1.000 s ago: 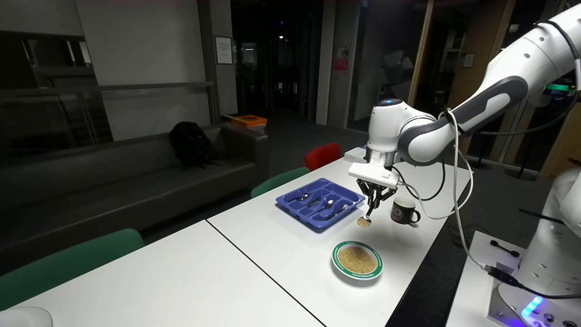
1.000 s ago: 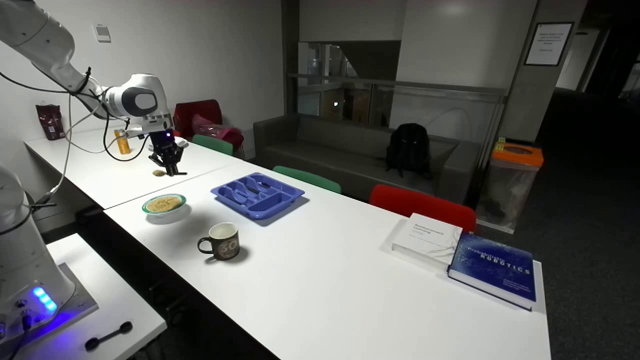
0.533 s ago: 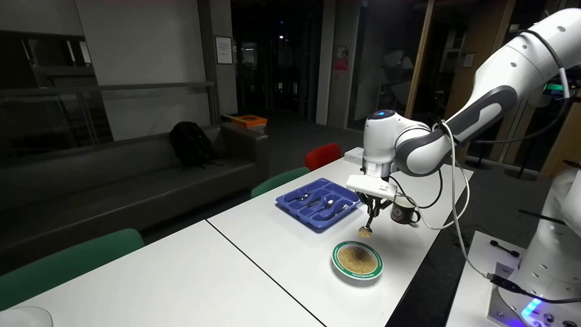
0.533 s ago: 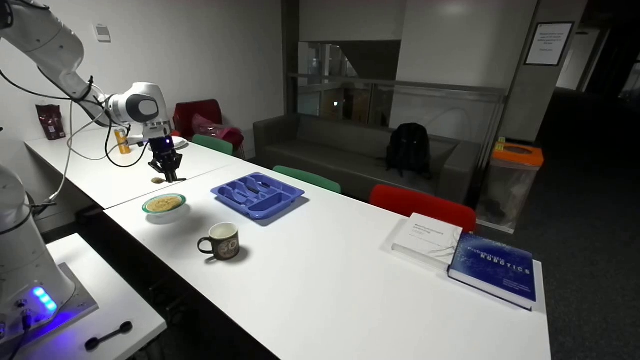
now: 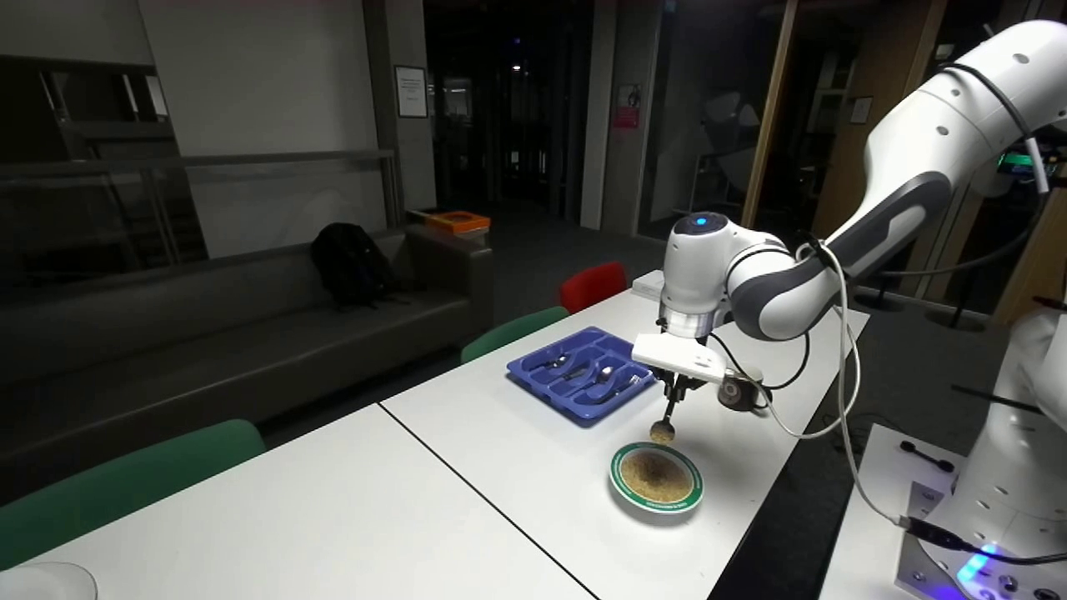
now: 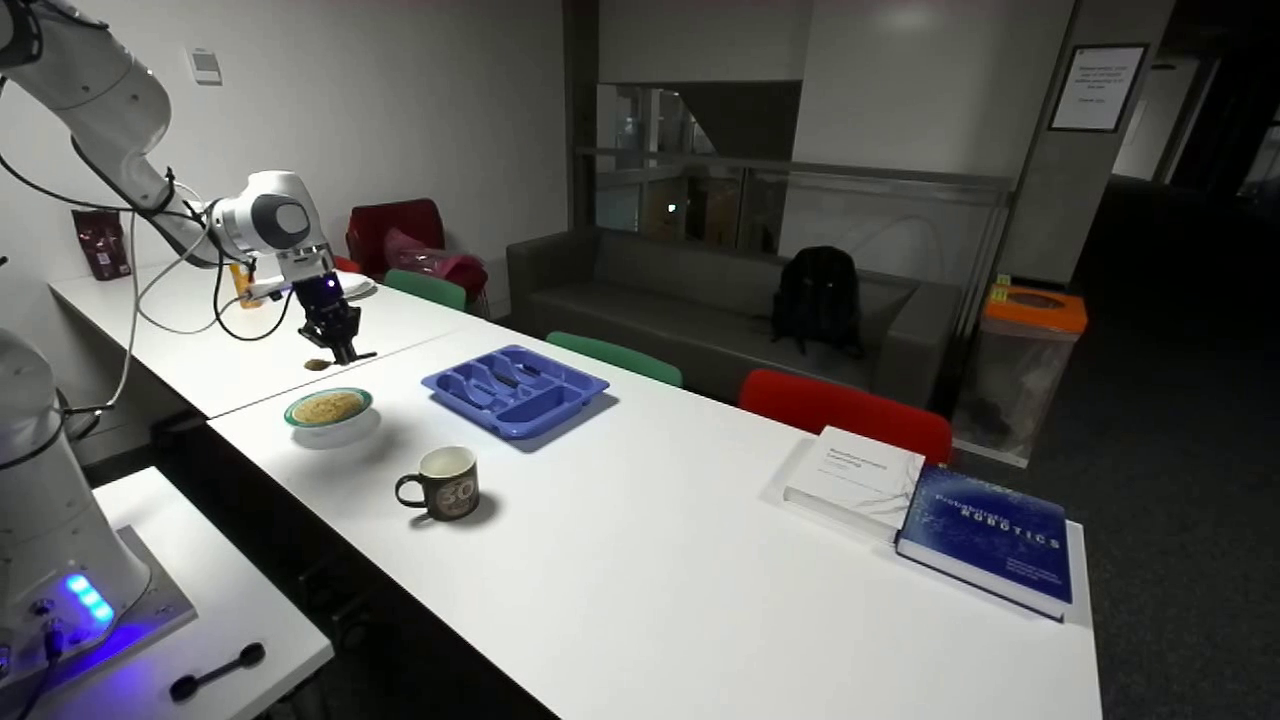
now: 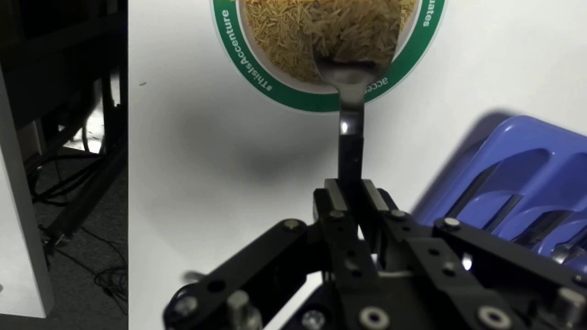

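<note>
A: How does the gripper [image 7: 351, 191] stand?

B: Almost together. Its fingers [image 7: 335, 196] are parted only by the handle [image 7: 351, 149] of a spoon [image 7: 352, 85], and they are clamped on it from both sides.

A: Do they have it by the very end?

B: No, somewhere along its length. In an exterior view a dark stub of the handle sticks out past the fingers, on the side away from the scoop end.

A: Is the spoon carrying anything?

B: Yes, a heap of light brown grains [image 7: 357, 32] that look like rice. The top edge of the wrist view cuts the heap off.

A: And where is the spoon?

B: Up in the air above the white table [image 5: 358, 508]. In the wrist view its scoop end covers part of a green-rimmed bowl [image 7: 316, 102], which holds more of the same grains. In an exterior view a gap shows between spoon and bowl.

A: What else is about?

B: A blue tray [image 7: 520, 140] near the bowl, with cutlery [image 7: 504, 211] lying in its compartments, and a dark mug [image 6: 455, 490] standing upright on the table.
</note>
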`<move>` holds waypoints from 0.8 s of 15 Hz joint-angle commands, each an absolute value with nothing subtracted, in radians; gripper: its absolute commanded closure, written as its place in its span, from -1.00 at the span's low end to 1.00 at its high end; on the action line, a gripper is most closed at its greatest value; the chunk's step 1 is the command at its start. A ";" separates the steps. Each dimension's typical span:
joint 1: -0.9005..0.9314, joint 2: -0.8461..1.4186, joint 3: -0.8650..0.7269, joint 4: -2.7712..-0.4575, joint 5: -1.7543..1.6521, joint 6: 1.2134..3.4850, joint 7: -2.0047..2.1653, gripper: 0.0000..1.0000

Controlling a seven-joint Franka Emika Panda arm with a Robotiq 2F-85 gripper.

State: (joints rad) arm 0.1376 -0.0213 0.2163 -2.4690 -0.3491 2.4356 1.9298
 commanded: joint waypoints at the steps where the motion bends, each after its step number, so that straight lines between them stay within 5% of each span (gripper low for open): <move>1: 0.151 -0.011 0.206 -2.474 -0.430 2.481 1.983 0.94; 12: 0.149 -0.002 0.190 -2.482 -0.633 2.542 2.102 0.94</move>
State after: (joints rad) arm 0.1428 -0.0050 0.2057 -2.4709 -0.5732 2.4968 2.0514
